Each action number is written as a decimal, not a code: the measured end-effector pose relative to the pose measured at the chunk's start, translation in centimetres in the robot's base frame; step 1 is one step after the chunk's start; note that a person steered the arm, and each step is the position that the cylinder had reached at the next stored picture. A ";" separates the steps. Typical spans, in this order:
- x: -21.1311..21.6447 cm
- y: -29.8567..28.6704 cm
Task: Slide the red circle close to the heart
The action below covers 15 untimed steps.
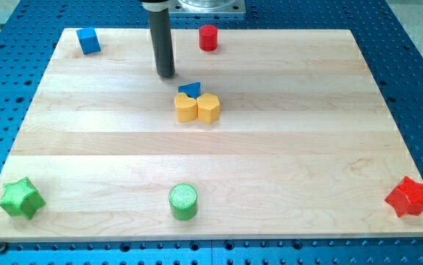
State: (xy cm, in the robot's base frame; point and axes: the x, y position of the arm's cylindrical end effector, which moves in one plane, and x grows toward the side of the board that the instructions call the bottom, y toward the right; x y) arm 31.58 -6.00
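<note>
The red circle block [208,37] stands near the view's top edge of the wooden board, right of centre. The yellow heart [208,108] sits near the middle of the board, touching a yellow hexagon-like block [186,107] on its right, with a small blue triangle block [190,90] just above them. My tip [166,75] is on the board left of and slightly above this cluster, and down-left of the red circle. It touches no block.
A blue cube [88,40] is at the top left. A green star [21,198] is at the bottom left, a green circle [183,202] at the bottom centre, a red star [408,196] at the bottom right. The board [307,147] lies on a blue perforated table.
</note>
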 end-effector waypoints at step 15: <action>4.9 -9.2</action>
State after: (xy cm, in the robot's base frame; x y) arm 36.47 -15.15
